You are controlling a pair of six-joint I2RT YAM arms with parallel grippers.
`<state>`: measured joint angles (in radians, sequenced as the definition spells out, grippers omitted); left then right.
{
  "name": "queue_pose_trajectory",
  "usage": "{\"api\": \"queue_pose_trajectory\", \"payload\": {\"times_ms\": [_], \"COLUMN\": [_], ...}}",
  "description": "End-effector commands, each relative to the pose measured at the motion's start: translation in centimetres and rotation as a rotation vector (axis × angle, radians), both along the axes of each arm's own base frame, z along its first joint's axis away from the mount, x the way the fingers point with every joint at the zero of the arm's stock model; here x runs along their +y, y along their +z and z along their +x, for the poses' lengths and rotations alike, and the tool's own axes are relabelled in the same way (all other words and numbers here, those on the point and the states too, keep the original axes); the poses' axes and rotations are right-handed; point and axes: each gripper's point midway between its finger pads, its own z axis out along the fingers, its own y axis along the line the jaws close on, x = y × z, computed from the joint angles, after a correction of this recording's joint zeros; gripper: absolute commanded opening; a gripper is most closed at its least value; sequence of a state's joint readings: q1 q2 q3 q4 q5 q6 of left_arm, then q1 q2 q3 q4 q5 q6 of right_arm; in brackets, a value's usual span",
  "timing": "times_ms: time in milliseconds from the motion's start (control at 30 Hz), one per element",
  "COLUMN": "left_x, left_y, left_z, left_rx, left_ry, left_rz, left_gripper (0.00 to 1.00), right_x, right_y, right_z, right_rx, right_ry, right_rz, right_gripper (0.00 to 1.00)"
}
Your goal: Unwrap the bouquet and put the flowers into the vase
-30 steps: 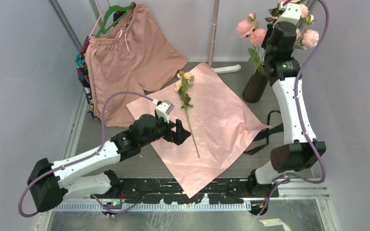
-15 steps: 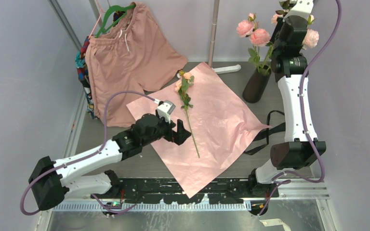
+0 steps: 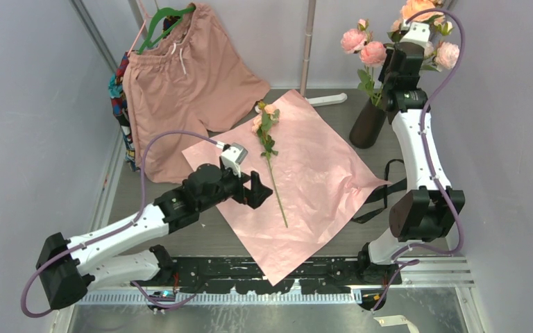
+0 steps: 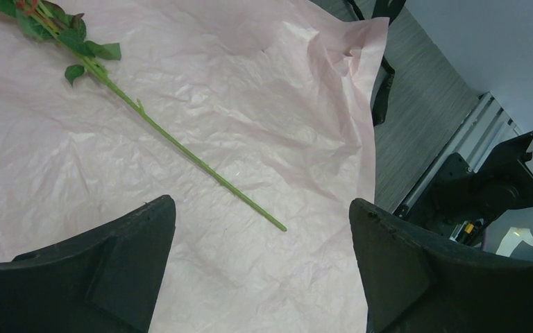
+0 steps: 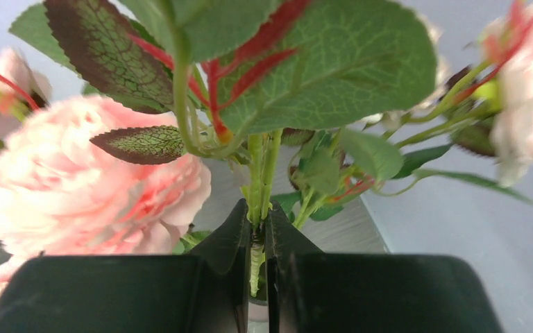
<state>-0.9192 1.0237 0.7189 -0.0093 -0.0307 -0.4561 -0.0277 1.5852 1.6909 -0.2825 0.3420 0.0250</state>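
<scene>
- Flowers [image 3: 416,8] are up at the far right of the table, held high over the vase [image 3: 367,128], with a peach bloom showing at the very top of the overhead view.
- Right gripper [image 5: 257,216] is raised among the blooms. Its fingers are pressed together on a pair of thin green stems [image 5: 260,180], just under a cluster of leaves.
- I cannot tell whether the foot of those held stems is inside the vase.
- Pale blooms [image 3: 372,53], larger and pinker, stand beside the gripper. A green stem below them runs down into the vase mouth.
- The vase is dark and upright, on the table just off the far right edge of the paper [image 3: 319,173].
- The paper is pink and crinkled, unrolled and spread flat in the middle of the table, with one corner toward the arms.
- One flower [image 3: 268,142] lies flat on the paper, bloom toward the far edge and stem end toward the arms.
- Left gripper [image 3: 264,191] hovers low over the left part of the paper, just beside that lying stem. Its fingers [image 4: 118,277] are wide apart with nothing between them, and the stem lies ahead, clear of both.
- Ribbon [image 3: 383,189], black, lies on the table at the paper's right corner.
- Shorts [image 3: 180,80], salmon pink, hang from a green hanger [image 3: 168,15] at the far left and reach down beside the paper.
</scene>
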Motion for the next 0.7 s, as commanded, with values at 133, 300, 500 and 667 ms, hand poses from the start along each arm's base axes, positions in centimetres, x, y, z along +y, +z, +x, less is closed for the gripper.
{"api": "queue_pose_trajectory", "payload": {"times_ms": [133, 300, 500, 667], "left_x": [0.3, 0.4, 0.1, 0.4], "left_y": [2.6, 2.0, 2.1, 1.7], "left_z": [0.3, 0.1, 0.0, 0.7], "left_rx": [-0.067, -0.051, -0.041, -0.013], "left_ry": [0.01, 0.005, -0.002, 0.046], "left_rz": [-0.04, -0.02, -0.032, -0.005], "left_gripper": [0.95, 0.95, 0.95, 0.95], "right_x": [0.5, 0.3, 1.6, 2.1], "right_y": [-2.2, -1.6, 1.5, 4.4], "right_z": [1.6, 1.0, -0.6, -3.5], "right_rx": [-0.033, -0.082, -0.138, -0.201], "right_ry": [0.014, -0.007, 0.059, 0.083], "right_rz": [0.049, 0.061, 0.093, 0.102], "right_gripper": [0.04, 0.75, 0.83, 0.83]}}
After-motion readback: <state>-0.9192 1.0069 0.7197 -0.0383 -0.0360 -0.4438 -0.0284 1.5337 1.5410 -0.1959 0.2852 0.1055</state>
